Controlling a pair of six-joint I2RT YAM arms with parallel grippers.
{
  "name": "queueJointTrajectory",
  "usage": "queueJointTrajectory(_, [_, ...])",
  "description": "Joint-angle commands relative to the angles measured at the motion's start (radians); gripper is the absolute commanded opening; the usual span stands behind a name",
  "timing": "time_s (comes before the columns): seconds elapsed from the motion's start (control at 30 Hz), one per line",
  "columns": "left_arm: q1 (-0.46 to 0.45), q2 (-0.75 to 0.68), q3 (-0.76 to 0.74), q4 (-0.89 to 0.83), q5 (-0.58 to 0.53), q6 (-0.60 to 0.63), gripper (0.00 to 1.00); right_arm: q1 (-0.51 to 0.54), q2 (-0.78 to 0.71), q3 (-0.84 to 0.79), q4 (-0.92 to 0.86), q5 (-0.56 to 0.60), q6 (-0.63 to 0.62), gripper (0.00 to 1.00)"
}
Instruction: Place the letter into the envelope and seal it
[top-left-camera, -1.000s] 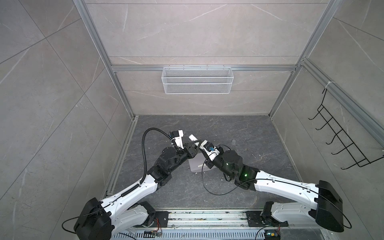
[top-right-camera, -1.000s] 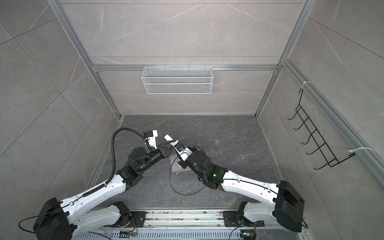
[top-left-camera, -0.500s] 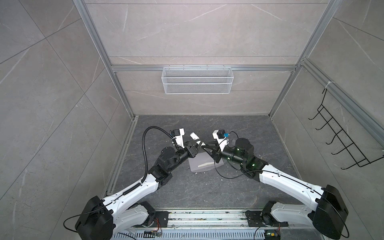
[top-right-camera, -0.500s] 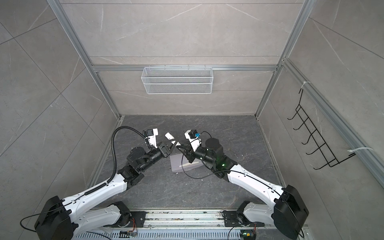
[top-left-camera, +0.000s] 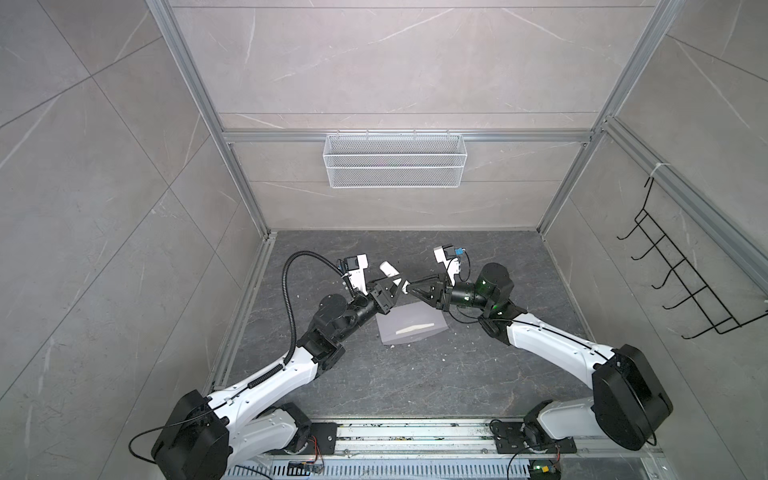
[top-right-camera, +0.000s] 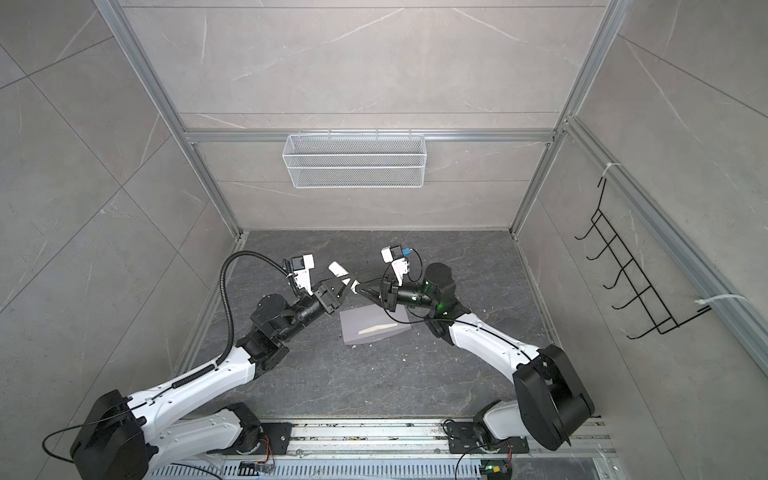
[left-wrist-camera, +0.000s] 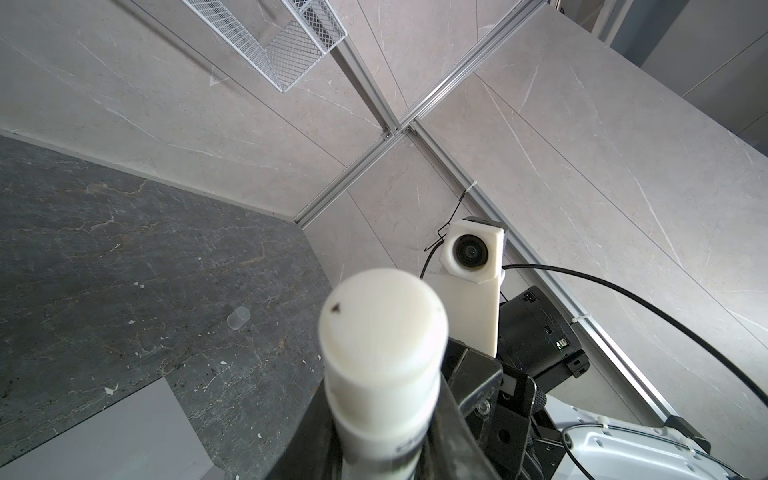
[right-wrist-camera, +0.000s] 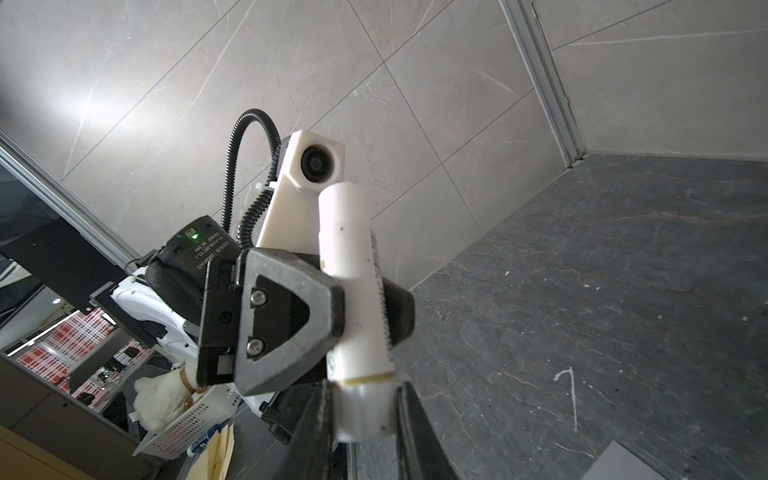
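Observation:
The lavender-grey envelope (top-left-camera: 409, 326) (top-right-camera: 374, 328) lies flat on the dark floor, with a thin cream strip across its face. I cannot tell whether that strip is the letter's edge; no other part of the letter shows. Above the envelope's far edge a white glue stick (top-left-camera: 388, 271) (top-right-camera: 338, 272) (left-wrist-camera: 382, 332) (right-wrist-camera: 353, 266) hangs tilted in the air. My left gripper (top-left-camera: 395, 287) (left-wrist-camera: 382, 449) is shut on the stick's body. My right gripper (top-left-camera: 412, 289) (right-wrist-camera: 363, 415) comes from the opposite side and is shut on the stick's end.
A small clear cap (left-wrist-camera: 238, 318) stands on the floor beyond the envelope. A white wire basket (top-left-camera: 395, 160) hangs on the back wall and a black hook rack (top-left-camera: 685, 286) on the right wall. Small white scraps dot the floor.
My right arm has swung out to the right, turned its gripper toward the left one and taken hold of the stick's end. The left gripper and the envelope have stayed put.

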Motion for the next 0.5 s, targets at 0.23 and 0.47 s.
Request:
queueJointTrajectory(0.23, [-0.017,-0.019,0.006,0.051,0.075,0.04,0.0,-0.029,-0.072,0.008,-0.142,0.152,-0.089,0.2])
queueJointTrajectory(0.47, [-0.017,-0.032,0.011,0.004,0.034,0.036,0.0,0.15,-0.313,-0.02,-0.498,0.616,-0.567,0.63])
